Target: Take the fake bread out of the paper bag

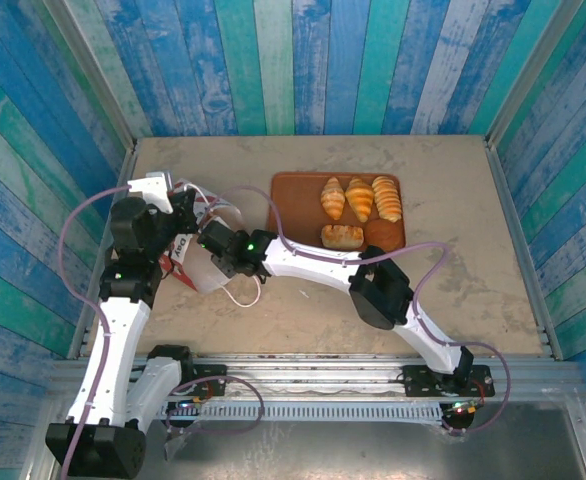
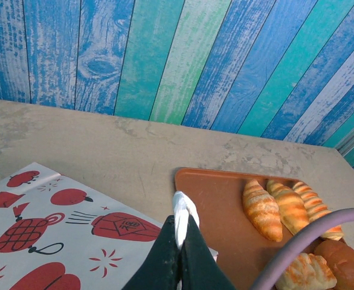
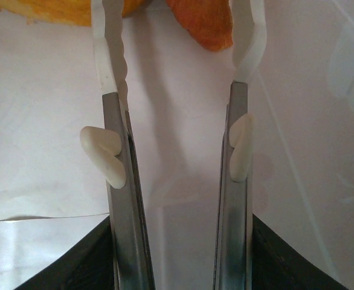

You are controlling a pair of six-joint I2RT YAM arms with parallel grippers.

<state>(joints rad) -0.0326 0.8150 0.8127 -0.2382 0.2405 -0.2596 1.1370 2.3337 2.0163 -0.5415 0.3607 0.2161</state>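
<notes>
The paper bag (image 1: 198, 272), white with red patterns, lies on its side at the table's left; its printed side (image 2: 56, 229) shows in the left wrist view. My left gripper (image 2: 183, 217) is shut on a white cord handle of the bag. In the top view my right arm reaches into the mouth, its wrist (image 1: 235, 248) at the opening. Inside, between white paper walls, my right gripper (image 3: 177, 27) stands open. Two pieces of fake bread lie at its tips: an orange-brown one (image 3: 204, 24) partly between the fingers and a yellow one (image 3: 56, 9) to the left.
A brown tray (image 1: 298, 205) right of the bag holds three croissants (image 1: 359, 197), a pale roll (image 1: 342, 236) and a round bun (image 1: 383, 234). Blue and green plank walls enclose the table. Another white cord handle (image 1: 243, 295) trails from the bag.
</notes>
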